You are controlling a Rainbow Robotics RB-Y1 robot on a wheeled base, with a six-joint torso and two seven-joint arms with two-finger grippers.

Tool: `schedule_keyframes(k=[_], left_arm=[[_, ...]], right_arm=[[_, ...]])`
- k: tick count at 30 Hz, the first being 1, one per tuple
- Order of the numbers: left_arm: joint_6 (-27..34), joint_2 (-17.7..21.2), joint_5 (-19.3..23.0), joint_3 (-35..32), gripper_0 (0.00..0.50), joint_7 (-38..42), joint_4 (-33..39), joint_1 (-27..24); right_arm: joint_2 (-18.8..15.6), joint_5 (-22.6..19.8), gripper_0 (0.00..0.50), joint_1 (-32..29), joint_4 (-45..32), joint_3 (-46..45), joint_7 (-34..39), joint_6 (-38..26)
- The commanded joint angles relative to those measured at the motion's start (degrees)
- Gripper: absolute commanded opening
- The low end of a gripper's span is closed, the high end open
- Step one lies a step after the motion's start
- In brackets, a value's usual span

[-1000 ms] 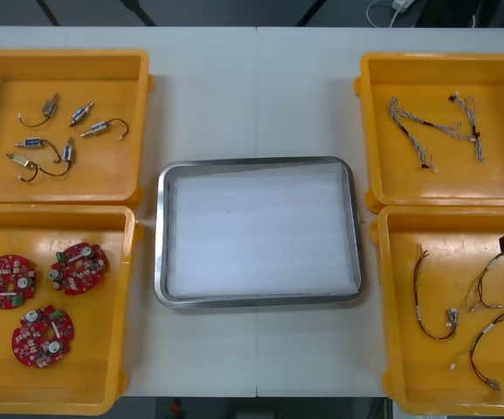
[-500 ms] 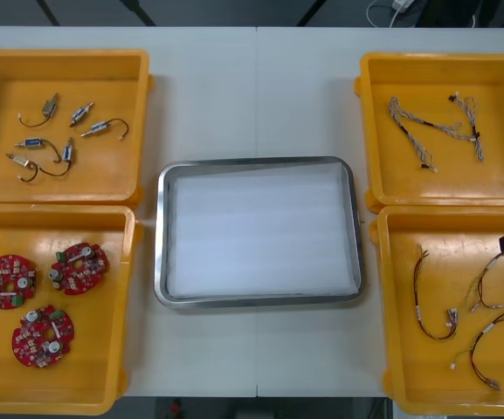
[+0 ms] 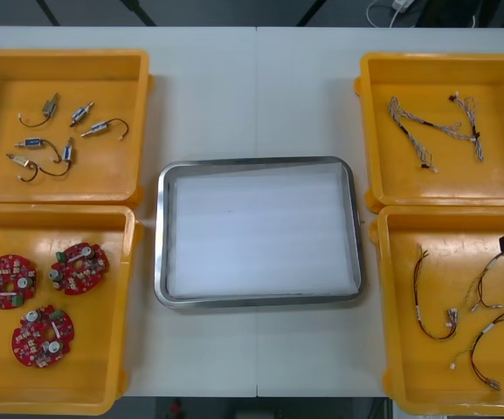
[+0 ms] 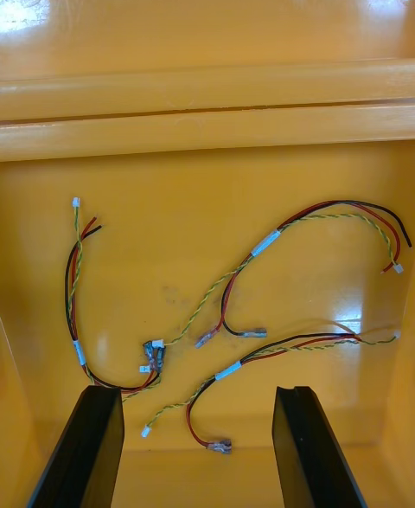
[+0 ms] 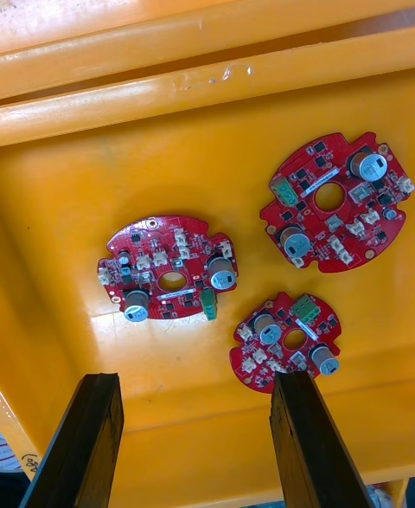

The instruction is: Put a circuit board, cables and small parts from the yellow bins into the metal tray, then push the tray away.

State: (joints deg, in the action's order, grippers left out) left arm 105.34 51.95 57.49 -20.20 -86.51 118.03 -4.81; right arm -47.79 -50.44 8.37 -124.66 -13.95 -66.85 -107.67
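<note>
Left claw (image 5: 190, 387): fingers wide apart, empty, over red circuit boards (image 5: 164, 257) in lower-left yellow bin (image 3: 94, 375). Right claw (image 4: 194, 395): likewise spread, empty, over red and yellow cables (image 4: 266, 242) in lower-right bin.

Risks: cables lie touching, so pinching one may drag neighbour; boards lie flat, so fingers may skid off edge.

Metal tray (image 3: 161, 236): frame centre, holds nothing yet.

Counts:
- boards: three
- red and yellow cables: three
- small metal parts (image 3: 49, 106), upper left: about six
- twisted blue and white cables (image 3: 407, 128), upper right: tangled, count unclear
- bins: four

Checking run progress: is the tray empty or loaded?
Empty. The tray is bare white inside; boards, cables and small parts all lie in the bins. Open left claw hangs over boards, open right claw over red-yellow cables.
</note>
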Motion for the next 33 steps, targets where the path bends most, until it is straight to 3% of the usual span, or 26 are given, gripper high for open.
schedule_keyframes(k=[1, 17, 26, 33], left_arm=[[-0.2, 2.8, -0.5, -0.6, 0.500, 2.5, 0.1, 1.0], [0.7, 2.9, -0.3, -2.2, 0.500, 2.5, 0.5, -0.7], [0.1, 2.9, 0.3, -2.7, 0.500, 2.7, -0.5, -1.0], [-4.2, 2.9, 1.6, -1.5, 0.500, 2.5, -4.6, -0.7]], right_arm=[[0.3, 0.3, 0.500, -0.6, -0.9, -1.5, 0.8, 0.4], [0.3, 0.3, 0.500, -0.6, -0.9, -1.5, 0.8, 0.4], [-1.1, 0.4, 0.500, 2.6, 6.4, 0.2, 6.5, 0.5], [-1.1, 2.4, 0.500, 5.2, 13.3, 0.2, 10.7, 2.2]])
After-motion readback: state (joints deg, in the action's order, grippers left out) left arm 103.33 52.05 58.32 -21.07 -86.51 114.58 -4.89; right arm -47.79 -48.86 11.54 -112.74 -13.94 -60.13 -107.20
